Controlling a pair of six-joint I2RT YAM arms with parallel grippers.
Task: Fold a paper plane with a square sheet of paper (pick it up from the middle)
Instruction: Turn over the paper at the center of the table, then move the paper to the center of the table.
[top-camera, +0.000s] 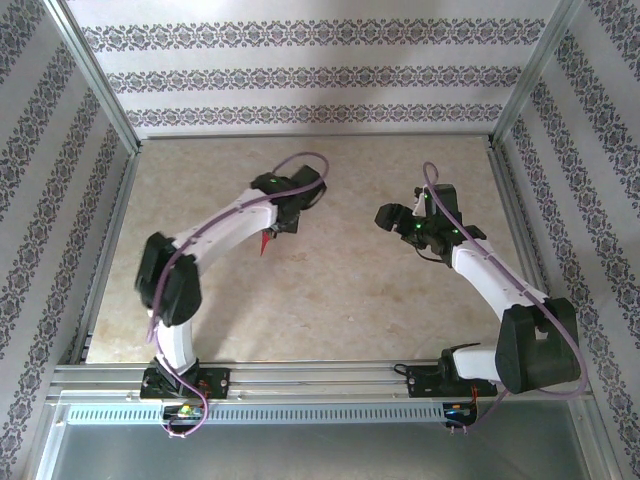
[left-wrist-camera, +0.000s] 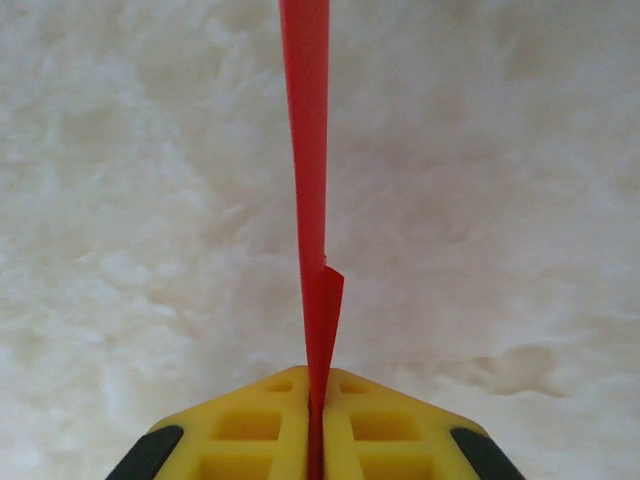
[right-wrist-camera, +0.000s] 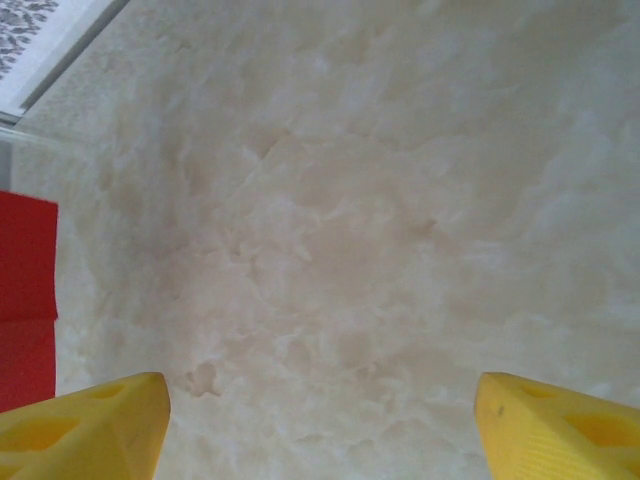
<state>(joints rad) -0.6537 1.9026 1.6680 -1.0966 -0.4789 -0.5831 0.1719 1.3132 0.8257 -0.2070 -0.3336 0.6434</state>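
My left gripper (left-wrist-camera: 316, 400) is shut on the red sheet of paper (left-wrist-camera: 308, 170). It stands edge-on between the yellow fingers (left-wrist-camera: 250, 425) as a thin strip running away from the jaws, above the table. From above, a small red corner of the paper (top-camera: 265, 243) pokes out below the left gripper (top-camera: 283, 222) at centre left. My right gripper (top-camera: 388, 215) hovers to the right of it, apart from the paper. Its yellow fingers (right-wrist-camera: 90, 425) are spread wide and open, nothing between them (right-wrist-camera: 320, 420). The red paper (right-wrist-camera: 25, 290) shows at the left edge of the right wrist view.
The table (top-camera: 330, 300) is a pale marbled surface, fenced by aluminium rails (top-camera: 510, 200) and patterned walls (top-camera: 300, 70). Both arm bases stand on the near rail (top-camera: 320, 380).
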